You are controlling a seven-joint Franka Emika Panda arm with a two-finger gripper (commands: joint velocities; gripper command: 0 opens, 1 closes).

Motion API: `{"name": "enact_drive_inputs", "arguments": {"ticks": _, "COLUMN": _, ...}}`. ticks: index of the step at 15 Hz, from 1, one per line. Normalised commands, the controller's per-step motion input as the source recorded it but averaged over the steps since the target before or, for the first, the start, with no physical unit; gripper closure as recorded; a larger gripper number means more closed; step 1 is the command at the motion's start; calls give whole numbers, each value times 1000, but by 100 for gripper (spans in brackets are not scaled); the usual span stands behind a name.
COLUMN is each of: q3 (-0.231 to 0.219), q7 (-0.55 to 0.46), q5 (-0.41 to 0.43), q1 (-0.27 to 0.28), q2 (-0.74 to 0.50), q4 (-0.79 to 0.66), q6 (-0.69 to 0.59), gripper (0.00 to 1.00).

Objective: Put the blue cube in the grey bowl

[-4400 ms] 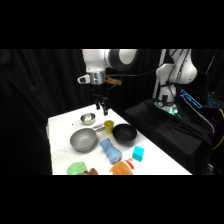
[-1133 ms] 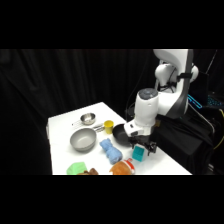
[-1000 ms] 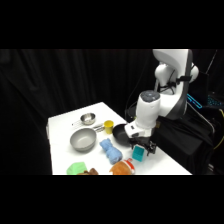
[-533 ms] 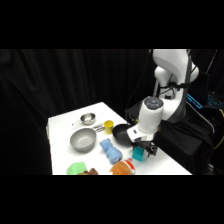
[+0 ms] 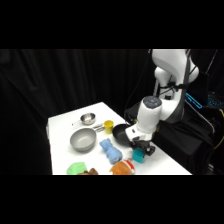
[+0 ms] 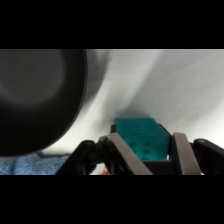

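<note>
The blue cube (image 5: 137,155) is a small teal block resting on the white table (image 5: 64,125) near its front right edge. My gripper (image 5: 142,150) has come down over it. In the wrist view the cube (image 6: 142,136) lies between the two fingers of the gripper (image 6: 146,137), which have closed on it from either side. The grey bowl (image 5: 82,140) is wide, shallow and matte, standing left of the middle, well apart from the cube, with nothing in it.
A black bowl (image 5: 121,132) sits just behind-left of the gripper and fills the wrist view's left (image 6: 35,95). A pale-blue lumpy object (image 5: 110,150), a yellow cup (image 5: 108,125), a small steel bowl (image 5: 88,119), and green (image 5: 76,168) and orange (image 5: 122,167) items lie around.
The arm swung from above the steel bowl at the back over to the front right. In the last second it dropped lower onto the blue cube.
</note>
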Motion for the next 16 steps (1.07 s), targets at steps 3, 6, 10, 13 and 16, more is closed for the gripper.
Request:
{"name": "enact_drive_inputs", "arguments": {"ticks": 3, "q3": 32, "q7": -4, "q5": 39, "q1": -26, "q2": -252, "q4": -18, "q6": -154, "gripper": 66}}
{"name": "enact_drive_inputs", "arguments": {"ticks": 6, "q3": 213, "q7": -169, "q5": 196, "q1": -182, "q2": -370, "q4": -1, "q6": -367, "gripper": 66}}
{"name": "enact_drive_inputs", "arguments": {"ticks": 10, "q3": 192, "q7": -237, "q5": 228, "q1": -182, "q2": -364, "q4": 98, "q6": -485, "gripper": 66}}
{"name": "enact_drive_inputs", "arguments": {"ticks": 13, "q3": 109, "q7": -282, "q5": 227, "q1": -174, "q2": -217, "q4": 237, "q6": -468, "gripper": 66}}
{"name": "enact_drive_inputs", "arguments": {"ticks": 16, "q3": 41, "q7": -282, "q5": 192, "q1": -176, "q2": -33, "q4": 337, "q6": -395, "gripper": 66}}
